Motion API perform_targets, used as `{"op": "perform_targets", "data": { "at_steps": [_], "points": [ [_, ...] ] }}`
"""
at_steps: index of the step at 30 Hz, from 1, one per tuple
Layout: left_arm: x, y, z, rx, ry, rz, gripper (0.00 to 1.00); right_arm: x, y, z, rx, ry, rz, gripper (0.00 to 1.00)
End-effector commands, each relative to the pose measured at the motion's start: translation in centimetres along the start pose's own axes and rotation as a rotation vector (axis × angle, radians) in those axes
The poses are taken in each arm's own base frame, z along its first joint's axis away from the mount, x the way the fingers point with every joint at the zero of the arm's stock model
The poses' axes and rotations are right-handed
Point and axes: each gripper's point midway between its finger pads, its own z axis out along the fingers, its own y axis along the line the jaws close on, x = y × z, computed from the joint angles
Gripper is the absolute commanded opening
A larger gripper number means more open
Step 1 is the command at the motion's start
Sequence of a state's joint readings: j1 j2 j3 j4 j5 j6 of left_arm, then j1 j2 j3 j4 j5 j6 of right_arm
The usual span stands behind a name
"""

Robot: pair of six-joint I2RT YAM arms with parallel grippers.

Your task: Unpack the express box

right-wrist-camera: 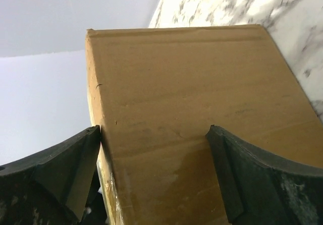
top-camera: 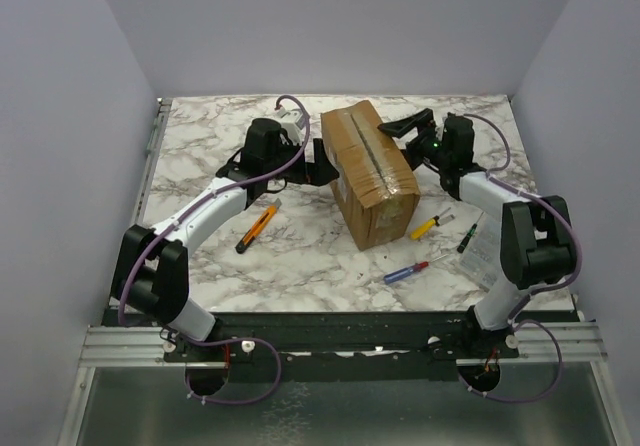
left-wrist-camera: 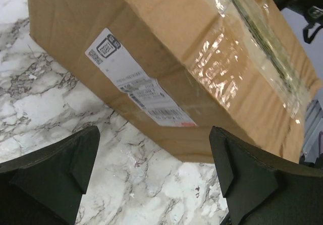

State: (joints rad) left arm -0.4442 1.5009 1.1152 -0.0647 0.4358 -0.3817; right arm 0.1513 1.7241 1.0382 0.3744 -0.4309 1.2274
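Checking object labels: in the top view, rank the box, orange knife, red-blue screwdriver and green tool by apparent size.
1. express box
2. orange knife and red-blue screwdriver, too alike to rank
3. green tool

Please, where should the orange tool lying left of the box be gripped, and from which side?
Grip the orange tool across the middle of its body, from straight above. It lies flat on the marble table, long and narrow, pointing diagonally, so the fingers should close across its narrow width. The left gripper, open, seems nearer.
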Motion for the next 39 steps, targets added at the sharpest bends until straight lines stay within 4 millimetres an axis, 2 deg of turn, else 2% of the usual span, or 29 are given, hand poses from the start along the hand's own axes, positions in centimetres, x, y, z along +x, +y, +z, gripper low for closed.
{"op": "perform_targets", "data": {
  "at_steps": [1,4,9,11,13,16,20,27,30,36,39],
  "points": [
    [0.8,0.1,0.4,0.026,0.029,-0.035,0.98,1.5,2.8,-1.4,-0.064,-0.015,0.017,0.96],
    [0.8,0.0,0.3,0.029,0.027,-0.033,0.98,2.3,3.7,-2.4,-0.06,-0.017,-0.041,1.0],
    [1.7,0.1,1.0,0.048,0.051,-0.062,0.98,2.7,3.2,-3.9,-0.007,0.022,-0.266,1.0],
    [2.1,0.2,1.3,0.055,0.064,-0.073,0.95,3.4,3.8,-4.9,-0.033,0.087,-0.401,1.0],
    [2.2,0.1,1.4,0.066,0.069,-0.08,0.95,4.8,4.7,-6.0,-0.093,0.219,-0.509,1.0],
    [2.1,-0.5,1.3,0.091,0.064,-0.092,0.95,5.4,3.8,-7.9,-0.018,0.311,-0.564,1.0],
    [1.6,-1.3,1.0,0.123,0.032,-0.093,0.95,5.3,3.0,-10.4,-0.001,0.311,-0.556,1.0],
    [1.7,-1.7,1.1,0.137,0.024,-0.073,0.95,8.7,1.5,-12.6,-0.117,0.375,-0.47,1.0],
    [1.4,-1.7,1.1,0.135,0.014,-0.063,0.95,9.6,0.8,-12.7,-0.127,0.373,-0.43,1.0],
    [-0.6,-1.1,1.7,0.097,-0.032,-0.058,0.94,11.4,2.4,-12.7,-0.209,0.362,-0.401,1.0],
    [-1.9,0.8,0.4,0.0,-0.077,-0.063,0.99,11.0,2.2,-12.3,-0.179,0.333,-0.417,1.0]
  ]
}}
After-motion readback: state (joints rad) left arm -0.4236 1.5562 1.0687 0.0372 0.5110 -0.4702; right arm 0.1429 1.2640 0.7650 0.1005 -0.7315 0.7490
